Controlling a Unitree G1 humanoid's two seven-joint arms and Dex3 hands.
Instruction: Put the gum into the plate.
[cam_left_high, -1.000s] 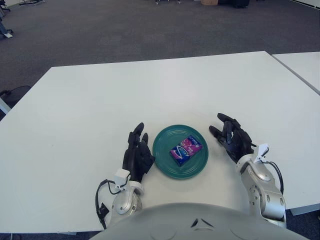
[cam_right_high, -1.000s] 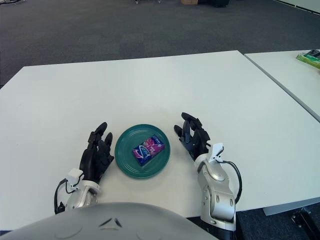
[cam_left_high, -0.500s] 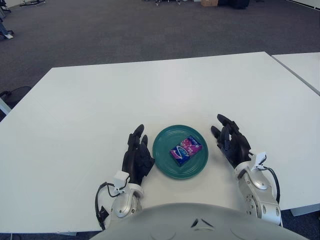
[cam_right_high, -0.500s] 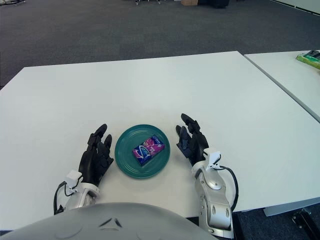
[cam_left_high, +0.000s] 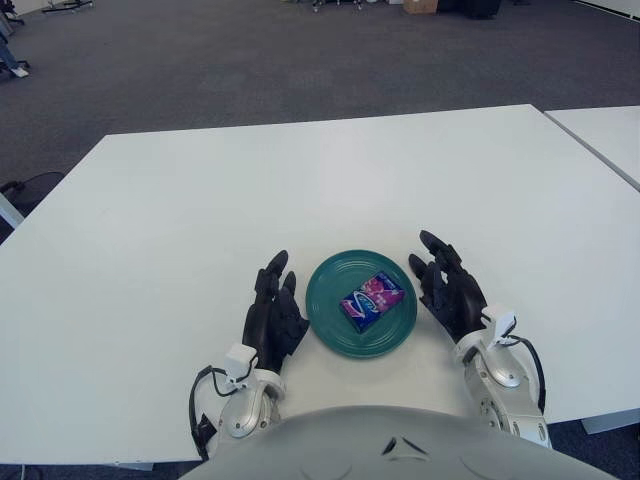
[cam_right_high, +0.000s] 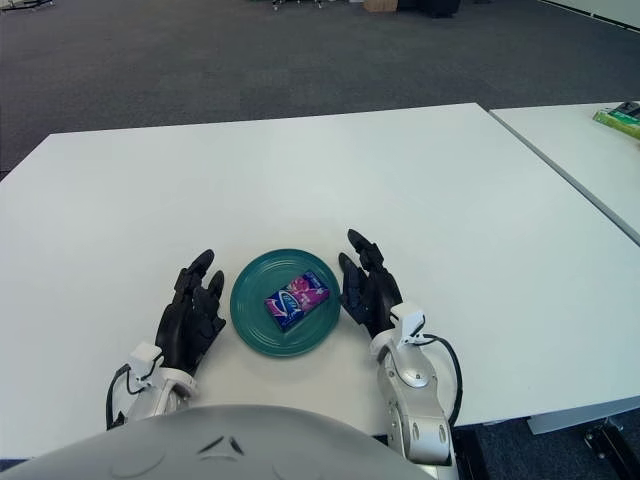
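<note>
A purple and blue gum pack (cam_left_high: 371, 300) lies flat in the middle of a round teal plate (cam_left_high: 335, 316) near the front of the white table (cam_left_high: 300, 190). My left hand (cam_left_high: 273, 313) shows just left of the plate, fingers spread, holding nothing. On the other side, my right hand (cam_left_high: 448, 288) is close against the plate's right rim, fingers also spread and empty.
A second white table (cam_right_high: 590, 150) stands to the right across a narrow gap, with a green object (cam_right_high: 620, 115) on its far edge. Dark carpet lies beyond the table. My own torso fills the bottom of both views.
My right hand has drawn back toward my body and shifted left, closer to the plate's rim. The gum, the plate and the left hand have stayed put.
</note>
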